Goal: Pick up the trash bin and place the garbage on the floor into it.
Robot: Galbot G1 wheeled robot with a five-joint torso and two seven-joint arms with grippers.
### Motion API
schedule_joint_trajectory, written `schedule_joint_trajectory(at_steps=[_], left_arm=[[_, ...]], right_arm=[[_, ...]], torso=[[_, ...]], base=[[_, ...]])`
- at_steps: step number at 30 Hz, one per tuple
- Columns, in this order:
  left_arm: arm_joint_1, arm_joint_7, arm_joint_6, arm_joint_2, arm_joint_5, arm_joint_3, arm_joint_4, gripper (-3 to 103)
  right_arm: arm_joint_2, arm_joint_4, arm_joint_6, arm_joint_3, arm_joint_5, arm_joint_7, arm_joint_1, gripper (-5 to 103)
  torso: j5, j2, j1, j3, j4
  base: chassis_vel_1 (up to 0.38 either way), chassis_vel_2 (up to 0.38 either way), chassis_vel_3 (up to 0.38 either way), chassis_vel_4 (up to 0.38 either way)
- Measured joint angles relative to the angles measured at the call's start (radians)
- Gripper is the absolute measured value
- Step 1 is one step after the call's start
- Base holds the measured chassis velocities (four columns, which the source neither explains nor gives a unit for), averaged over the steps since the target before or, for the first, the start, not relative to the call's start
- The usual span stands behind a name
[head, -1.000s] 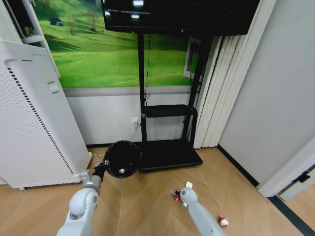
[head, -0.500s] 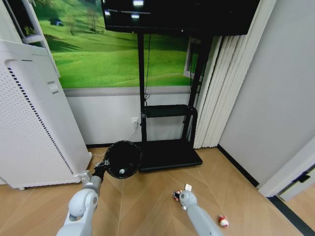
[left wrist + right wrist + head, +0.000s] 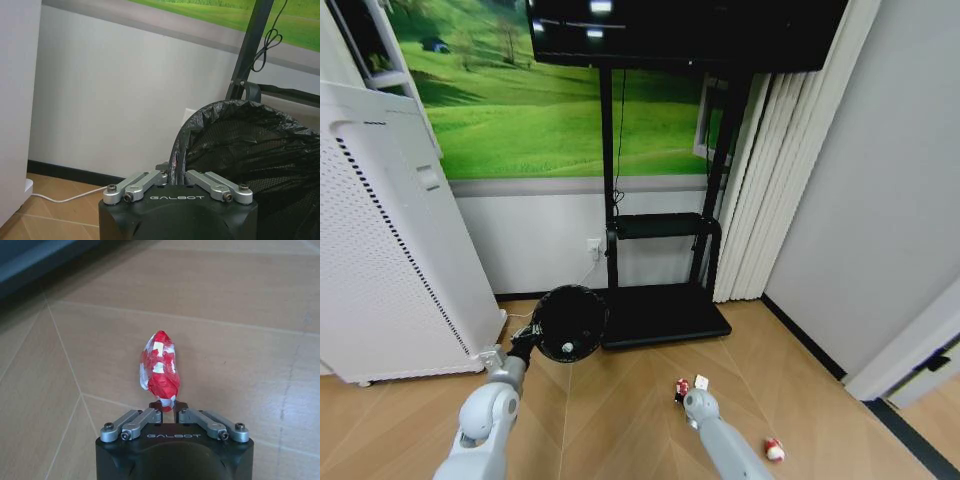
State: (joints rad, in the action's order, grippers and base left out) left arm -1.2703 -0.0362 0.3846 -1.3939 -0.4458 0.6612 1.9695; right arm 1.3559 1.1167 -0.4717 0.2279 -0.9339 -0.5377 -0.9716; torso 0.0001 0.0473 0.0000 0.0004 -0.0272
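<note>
With the left gripper (image 3: 173, 176) clamped on the trash bin (image 3: 250, 165) rim, the right gripper (image 3: 168, 407) is closing on the red-and-white piece (image 3: 160, 371) on the floor (image 3: 240, 315), next needing carrying over the bin.

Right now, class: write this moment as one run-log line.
left hand: shut on trash bin rim, held up | right hand: closing on red-and-white piece | another red piece: on floor

The floor (image 3: 620, 400) is light wood laid in herringbone. A red-and-white piece (image 3: 775, 449) lies on it, well apart from the white perforated appliance (image 3: 380, 250) and the black TV stand base (image 3: 660, 315).
</note>
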Motion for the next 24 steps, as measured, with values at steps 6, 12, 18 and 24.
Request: schedule_joint_trajectory(at_steps=[6,12,18,24], left_arm=[[0.004,0.009,-0.002,-0.003,0.003,-0.002,-0.012,3],[0.010,0.013,-0.005,-0.001,0.003,-0.003,-0.023,3],[0.012,0.030,-0.014,0.004,0.004,0.005,-0.045,3],[0.013,0.036,-0.016,0.007,-0.001,-0.007,-0.061,3]], right_arm=[[-0.020,0.025,0.020,0.025,0.008,0.008,-0.022,8],[-0.049,0.089,0.039,0.064,0.008,0.015,-0.056,8],[-0.098,0.252,0.089,0.176,0.038,0.073,-0.130,8],[-0.169,0.473,0.115,0.307,0.029,0.157,-0.228,8]], torso=[[-0.0001,0.000,0.000,0.000,0.0000],[0.0002,0.000,0.000,0.000,0.0001],[0.0001,0.000,0.000,0.000,0.0001],[0.0002,0.000,0.000,0.000,-0.0006]], base=[[0.000,0.000,0.000,0.000],[0.000,0.000,0.000,0.000],[0.000,0.000,0.000,0.000],[0.000,0.000,0.000,0.000]])
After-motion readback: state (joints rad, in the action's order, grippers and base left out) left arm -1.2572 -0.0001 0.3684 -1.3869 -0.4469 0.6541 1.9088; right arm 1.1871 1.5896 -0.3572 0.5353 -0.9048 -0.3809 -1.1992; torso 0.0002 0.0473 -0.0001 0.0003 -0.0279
